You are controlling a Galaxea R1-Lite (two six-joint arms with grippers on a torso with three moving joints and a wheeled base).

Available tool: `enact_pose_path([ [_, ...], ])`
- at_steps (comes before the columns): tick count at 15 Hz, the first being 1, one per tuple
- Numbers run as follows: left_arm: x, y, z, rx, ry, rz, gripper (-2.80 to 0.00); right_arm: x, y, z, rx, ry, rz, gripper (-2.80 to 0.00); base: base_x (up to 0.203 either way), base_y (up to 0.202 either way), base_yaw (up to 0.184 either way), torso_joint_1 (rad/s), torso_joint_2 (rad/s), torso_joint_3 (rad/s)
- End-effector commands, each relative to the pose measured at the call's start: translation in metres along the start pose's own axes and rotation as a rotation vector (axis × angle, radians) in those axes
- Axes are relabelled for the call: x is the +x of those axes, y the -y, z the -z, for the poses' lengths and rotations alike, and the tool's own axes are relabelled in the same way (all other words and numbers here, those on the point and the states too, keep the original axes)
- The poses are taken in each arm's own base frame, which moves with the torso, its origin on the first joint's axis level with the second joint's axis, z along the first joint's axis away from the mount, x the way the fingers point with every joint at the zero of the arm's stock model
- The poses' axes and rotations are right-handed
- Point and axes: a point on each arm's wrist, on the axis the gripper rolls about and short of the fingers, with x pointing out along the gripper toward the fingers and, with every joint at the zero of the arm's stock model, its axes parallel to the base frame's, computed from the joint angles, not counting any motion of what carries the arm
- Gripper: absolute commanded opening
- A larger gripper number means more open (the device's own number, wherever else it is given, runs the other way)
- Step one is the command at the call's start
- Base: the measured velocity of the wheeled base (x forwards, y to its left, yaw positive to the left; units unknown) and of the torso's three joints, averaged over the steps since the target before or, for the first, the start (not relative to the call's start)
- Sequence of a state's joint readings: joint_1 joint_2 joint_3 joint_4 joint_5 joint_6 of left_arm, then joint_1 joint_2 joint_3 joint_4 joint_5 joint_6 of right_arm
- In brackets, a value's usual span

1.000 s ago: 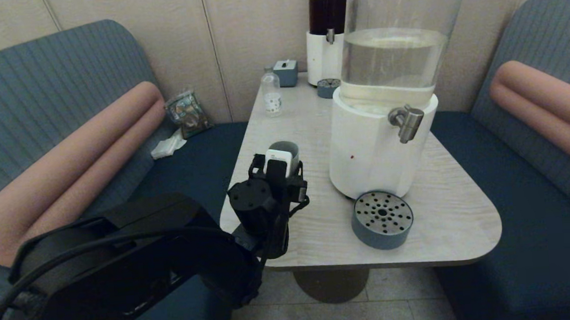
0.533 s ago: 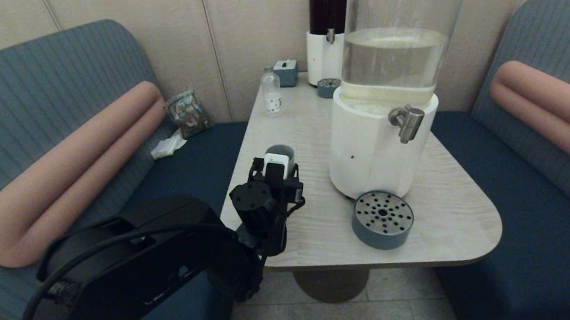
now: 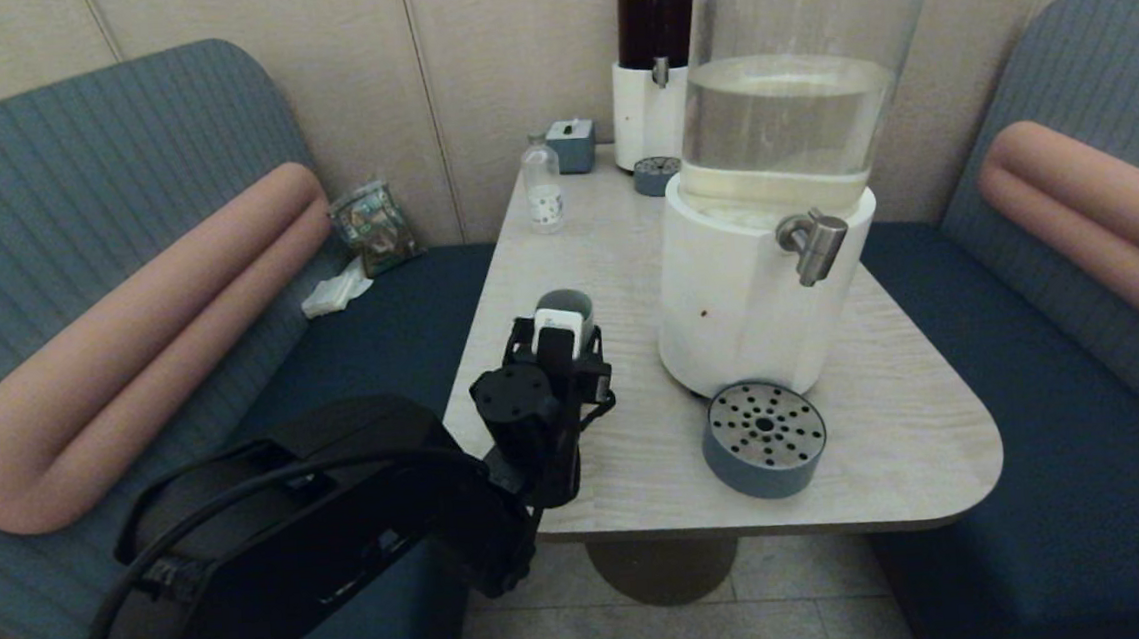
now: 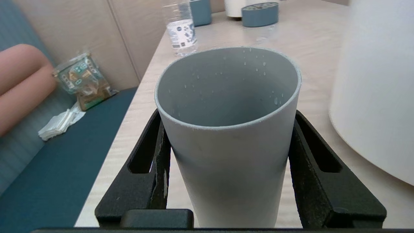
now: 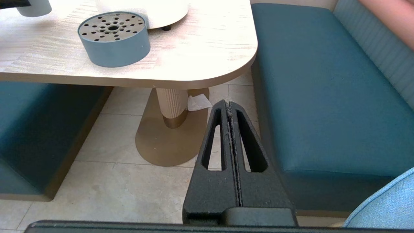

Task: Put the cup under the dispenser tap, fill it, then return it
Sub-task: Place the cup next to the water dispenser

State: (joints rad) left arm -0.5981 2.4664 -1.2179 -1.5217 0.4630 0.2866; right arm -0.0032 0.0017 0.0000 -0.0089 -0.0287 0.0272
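The black left claw (image 3: 562,332) reaches over the near left edge of the pale wood-grain table (image 3: 639,455), its two fingers (image 4: 145,161) pressed against opposite sides of the plain grey-blue tapered cup (image 3: 566,310), which stands upright between them. The left wrist view adds what the head view hides: droplets on the cup's (image 4: 228,129) inner wall, though its bottom stays out of sight. Beyond the claw, at the far edge of the table, stands one small clear bottle with a white label (image 3: 542,183).

To the right of the claw is the large white-based dispenser with a clear-liquid tank (image 3: 772,205); its short brushed-steel tap (image 3: 813,242) juts out on the side away from the cup, well apart from it. Just below the tap, near the dispenser's base, sits a squat grey-blue round drip tray with a perforated steel top (image 3: 765,450). A second, smaller dispenser of dark liquid (image 3: 653,53) stands far behind, with its own small tray (image 3: 657,174): two dispensers, two trays, one cup.

Only the right wrist view shows the right claw (image 5: 230,105): it hangs below table height over the tiled floor (image 5: 113,168), beside the blue bench seat (image 5: 323,97), fingers pressed together on nothing.
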Motion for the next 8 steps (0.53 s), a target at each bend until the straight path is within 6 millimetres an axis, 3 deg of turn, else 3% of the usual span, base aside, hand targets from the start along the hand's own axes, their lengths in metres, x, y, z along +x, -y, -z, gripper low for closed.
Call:
enact_pose_path([
  [1,0.0021,0.0021,0.0090,0.002,-0.003,-0.006,-2.80,0.0000,0.0000,0.0000,0.000,0.000,0.000,-2.80,0.000,0.000,0.000,0.000,0.00,0.000],
  [8,0.0052,0.0047,0.0125,-0.005,0.004,-0.009,-2.80,0.0000,0.0000,0.0000,0.000,0.000,0.000,-2.80,0.000,0.000,0.000,0.000,0.00,0.000],
])
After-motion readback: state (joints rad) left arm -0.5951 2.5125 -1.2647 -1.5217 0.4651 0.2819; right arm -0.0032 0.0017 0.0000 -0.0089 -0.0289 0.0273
